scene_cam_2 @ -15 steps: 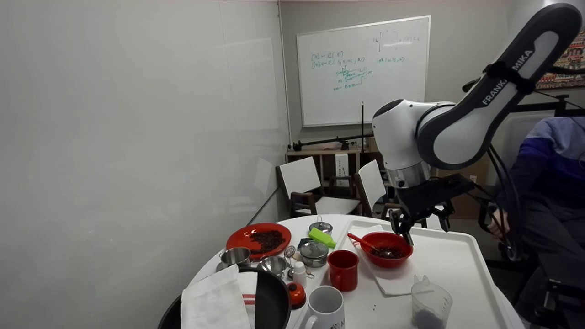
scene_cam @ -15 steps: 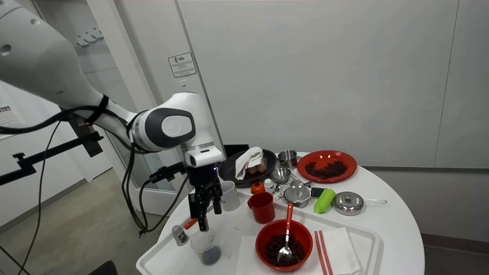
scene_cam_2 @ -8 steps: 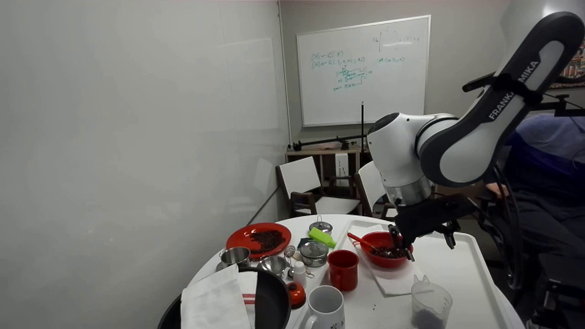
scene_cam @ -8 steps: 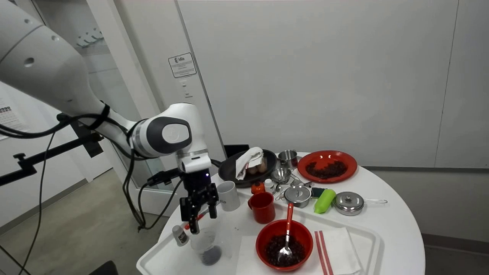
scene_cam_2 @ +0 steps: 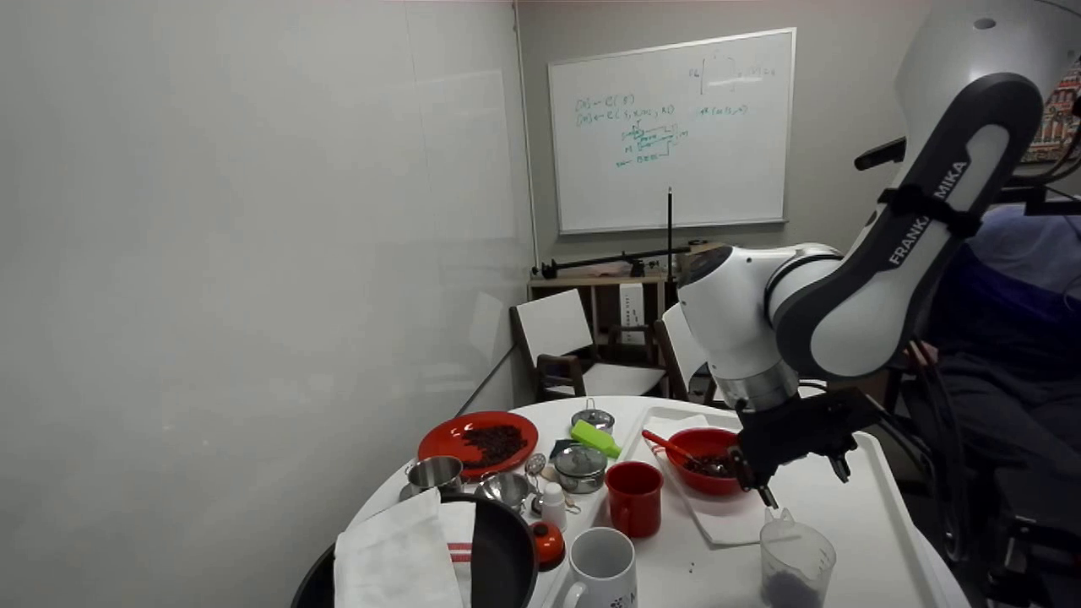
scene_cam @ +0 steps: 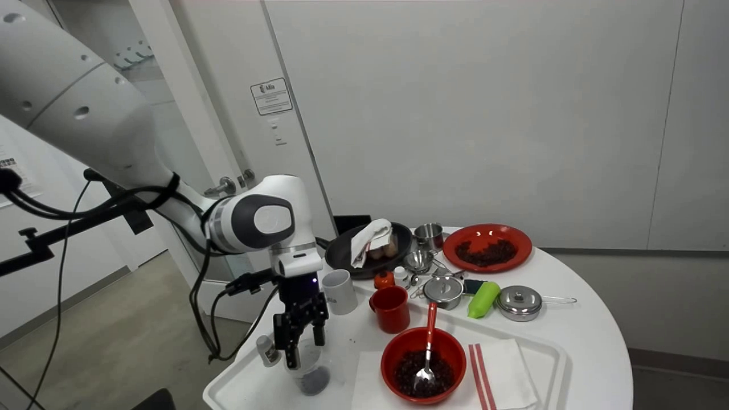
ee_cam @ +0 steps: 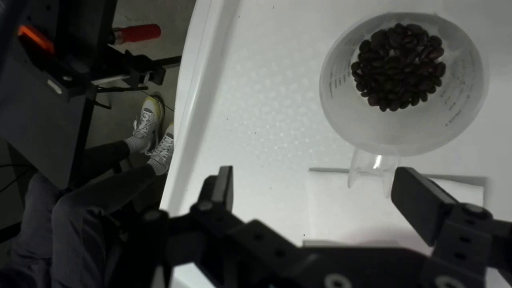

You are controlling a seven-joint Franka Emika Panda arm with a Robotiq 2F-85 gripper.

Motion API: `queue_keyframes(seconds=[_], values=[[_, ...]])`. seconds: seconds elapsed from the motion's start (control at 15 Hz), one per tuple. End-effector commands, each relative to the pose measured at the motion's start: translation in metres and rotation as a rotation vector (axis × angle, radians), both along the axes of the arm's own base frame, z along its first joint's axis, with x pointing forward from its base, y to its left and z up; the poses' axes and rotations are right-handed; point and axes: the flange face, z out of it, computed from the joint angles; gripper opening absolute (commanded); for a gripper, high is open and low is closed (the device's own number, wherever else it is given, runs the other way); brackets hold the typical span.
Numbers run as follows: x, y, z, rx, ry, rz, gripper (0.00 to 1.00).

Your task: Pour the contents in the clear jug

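Robot arm [scene_cam: 108, 114], white with dark grey panels, slopes down over a round white table [scene_cam: 598, 347]. On the table lies a shallow white rectangular tray [scene_cam_2: 857, 507] with a raised rim. Off the tray, a black frying pan [scene_cam: 342, 259] holds a folded white towel [scene_cam: 370, 239], and a round red plate [scene_cam: 490, 230] sits apart from it. A red-striped white cloth [scene_cam: 507, 370] lies on the tray, and a deep red bowl [scene_cam: 394, 347] stands on it.

Black and two-fingered, the gripper [ee_cam: 314, 188] hangs above the tray with its fingers [ee_cam: 420, 204] wide apart; the wrist view shows tray and cloth between them. Beyond the fingertips stands the clear jug [ee_cam: 400, 132], a small, greyish see-through vessel with printed marks on its wall. It is upright on the tray, apart from the red bowl. A clear forked piece [ee_cam: 374, 164] projects from it toward the gripper and shows just beside one fingertip; whether the two touch I cannot tell. A plain red mug [scene_cam_2: 635, 507] and a white mug [scene_cam_2: 601, 583] stand near each other but apart. A silver spoon [scene_cam: 429, 340] with a red handle leans in the red bowl. Smallest are the dark oval beans [ee_cam: 398, 66] heaped on the bottom of the jug, and small dark bits [scene_cam: 492, 253] spread on the red plate.
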Motion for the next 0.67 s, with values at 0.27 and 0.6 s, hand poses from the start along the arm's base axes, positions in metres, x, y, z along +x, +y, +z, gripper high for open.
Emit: queue_keyframes(seconds=[0.27, 0.6], values=[[0.020, -0.012, -0.022, 0.021, 0.013, 0.084, 1.00], [0.037, -0.027, -0.026, 0.031, -0.032, -0.059, 1.00]])
